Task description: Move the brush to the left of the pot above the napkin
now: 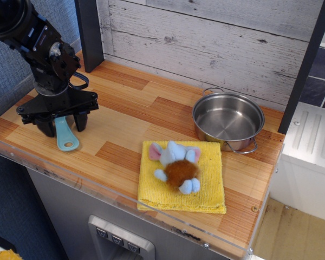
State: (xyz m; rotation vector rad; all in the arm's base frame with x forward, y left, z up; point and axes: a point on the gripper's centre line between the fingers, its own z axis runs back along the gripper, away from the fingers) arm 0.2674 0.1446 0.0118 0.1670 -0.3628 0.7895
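I am working the pick-up step: my tool [60, 123] is sitting low at the left end of the bench [130, 116], its two fingers standing apart on either side of the brush [65, 136]. The brush is lying flat on the wood, bristle end hidden under the tool, with only the light-blue handle and its holed tip sticking out toward the front edge. I judge nothing is clamped yet, though I cannot tell whether the fingertips are touching the plastic.

Next, I am reckoning the fingers need to come together on the brush, then lift and carry it rightward to the bare wood left of the pot [228, 118] and behind the napkin [208, 184]. That gap is near the plush toy [176, 166] lying on the napkin, so the set-down wants care.

Counting: one brush, one pot, one napkin, one plush toy, one tool.
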